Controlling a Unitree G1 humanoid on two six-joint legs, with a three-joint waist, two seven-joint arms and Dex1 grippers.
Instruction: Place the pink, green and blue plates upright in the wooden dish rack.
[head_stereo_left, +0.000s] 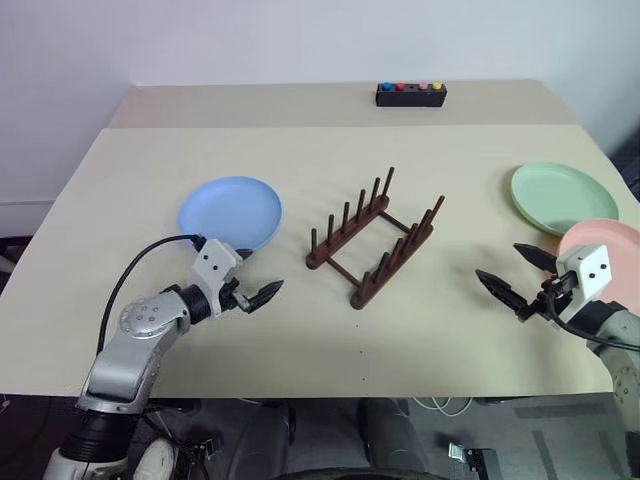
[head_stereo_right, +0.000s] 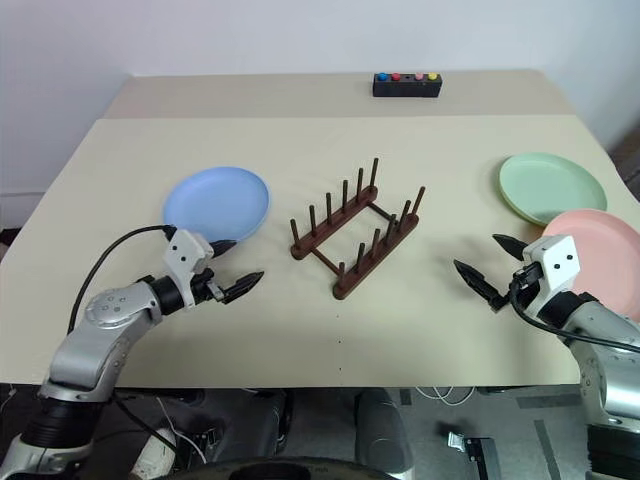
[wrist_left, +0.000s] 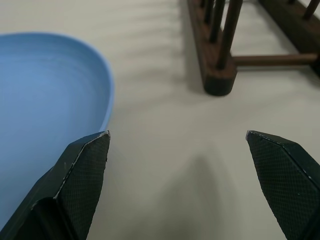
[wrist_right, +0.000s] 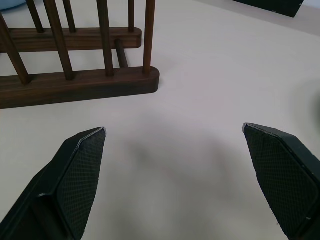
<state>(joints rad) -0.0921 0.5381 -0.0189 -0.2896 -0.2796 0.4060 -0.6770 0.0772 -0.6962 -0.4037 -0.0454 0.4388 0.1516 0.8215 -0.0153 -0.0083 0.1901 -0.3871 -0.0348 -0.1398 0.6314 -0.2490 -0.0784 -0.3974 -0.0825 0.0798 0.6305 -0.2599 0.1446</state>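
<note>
Three round, shallow plates with a dull matte finish lie flat on the pale beige table (head_stereo_left: 300, 330), none of them in the rack. The light blue plate (head_stereo_left: 231, 212) sits to the left of the dish rack (head_stereo_left: 372, 235); the pale green plate (head_stereo_left: 562, 196) lies well off to the right, and the salmon pink plate (head_stereo_right: 604, 255) lies just in front of the green one, near the table's right edge, the two looking as if they touch or slightly overlap, though the arm in front makes that hard to settle. The rack stands between the blue plate and the other two, set at an angle: dark brown wood with a smooth sheen, two long rails with rounded ends, each carrying a row of slim upright round pegs, joined by two thin crossbars, and it holds nothing. The left gripper (head_stereo_left: 248, 290) hovers just in front of the blue plate's near rim, its two black, pointed fingers (wrist_left: 85, 165) spread wide and gripping nothing; their inner faces show a fine cross-hatched texture. The right gripper (head_stereo_right: 492, 262) hangs over bare table to the right of the rack and beside the pink plate, also spread wide and empty. A small black box (head_stereo_left: 410, 94) with coloured buttons sits near the far edge.
</note>
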